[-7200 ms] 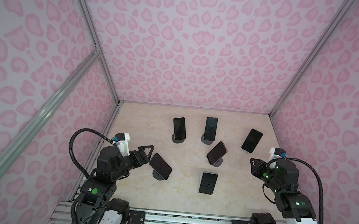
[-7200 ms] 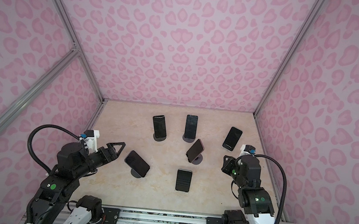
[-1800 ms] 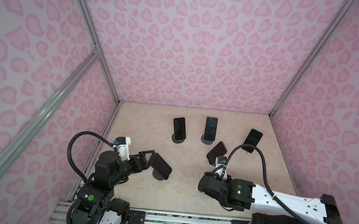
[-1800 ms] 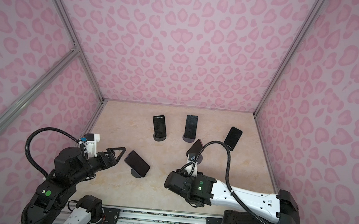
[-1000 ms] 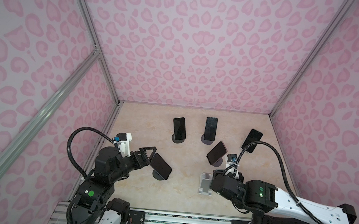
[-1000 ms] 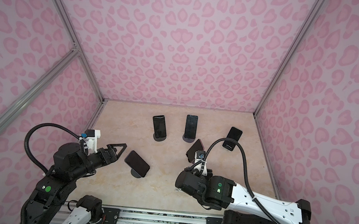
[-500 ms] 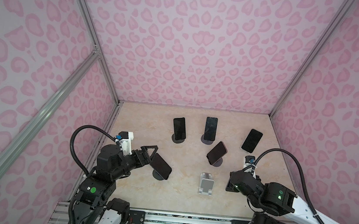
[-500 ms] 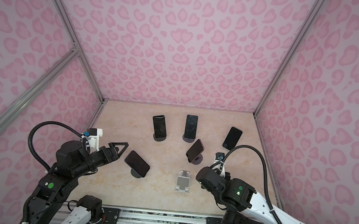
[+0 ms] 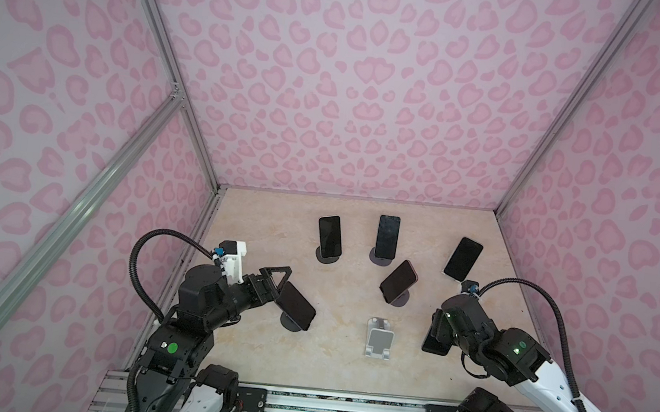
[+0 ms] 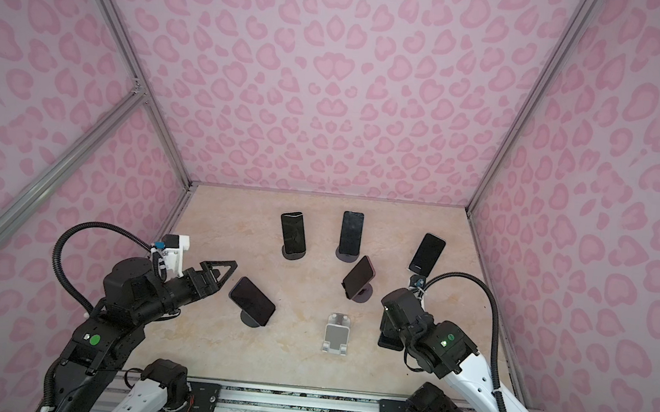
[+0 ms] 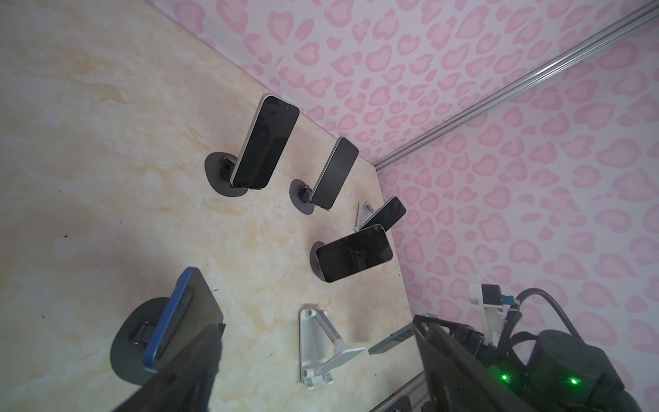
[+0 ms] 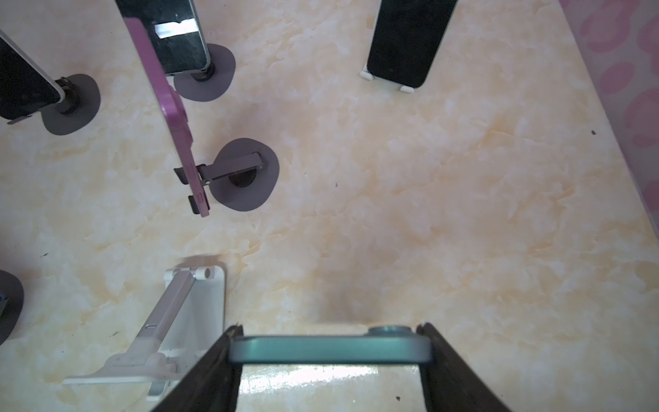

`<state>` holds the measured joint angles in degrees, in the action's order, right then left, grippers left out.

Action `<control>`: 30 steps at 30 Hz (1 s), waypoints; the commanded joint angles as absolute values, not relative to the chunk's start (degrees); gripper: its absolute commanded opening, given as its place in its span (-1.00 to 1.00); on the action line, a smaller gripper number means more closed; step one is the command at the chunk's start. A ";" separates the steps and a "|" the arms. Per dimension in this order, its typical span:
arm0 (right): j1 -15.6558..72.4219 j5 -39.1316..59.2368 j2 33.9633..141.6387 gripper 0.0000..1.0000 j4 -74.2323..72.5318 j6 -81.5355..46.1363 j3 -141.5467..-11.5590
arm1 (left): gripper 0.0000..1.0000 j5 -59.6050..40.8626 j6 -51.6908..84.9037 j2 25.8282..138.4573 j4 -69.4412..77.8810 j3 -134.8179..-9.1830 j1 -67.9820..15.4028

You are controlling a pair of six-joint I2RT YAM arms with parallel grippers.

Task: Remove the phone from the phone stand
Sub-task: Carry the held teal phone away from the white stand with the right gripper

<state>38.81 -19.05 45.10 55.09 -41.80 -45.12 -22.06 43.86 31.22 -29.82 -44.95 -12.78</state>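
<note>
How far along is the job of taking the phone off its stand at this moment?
Done: the white stand is empty, so one phone is off. In hand: the right gripper is shut on the teal phone and holds it to the right of that stand. Left to do: lay it down and release it. The left gripper is open beside the blue phone, which sits on its dark stand.

A beige marbled tabletop (image 9: 267, 225) carries a left rear phone (image 9: 329, 236) and a middle rear phone (image 9: 387, 237), side by side on round dark stands, and a right rear phone (image 9: 463, 258) on a white stand by the right wall. Nearer the front, a purple-backed phone (image 12: 173, 107) tilts on a round stand and a blue-edged phone (image 11: 189, 310) leans on another at the left. Pink spotted walls (image 9: 355, 71) with an aluminium post (image 9: 154, 17) enclose them.
</note>
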 commanded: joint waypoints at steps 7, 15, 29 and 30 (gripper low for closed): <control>36.74 -14.71 47.49 0.34 50.45 -39.42 -43.71 | 0.81 -22.68 43.22 31.51 -27.17 -45.62 -13.02; 36.52 -13.81 49.52 0.35 49.32 -37.84 -43.44 | 0.82 -22.31 41.93 32.01 -27.59 -44.96 -13.10; 35.18 -10.84 53.00 0.38 47.92 -36.97 -43.36 | 0.81 -22.41 42.01 31.90 -27.07 -44.01 -13.10; 34.98 -10.62 53.08 0.38 47.74 -36.83 -43.21 | 0.81 -22.41 41.93 31.92 -27.09 -43.98 -13.15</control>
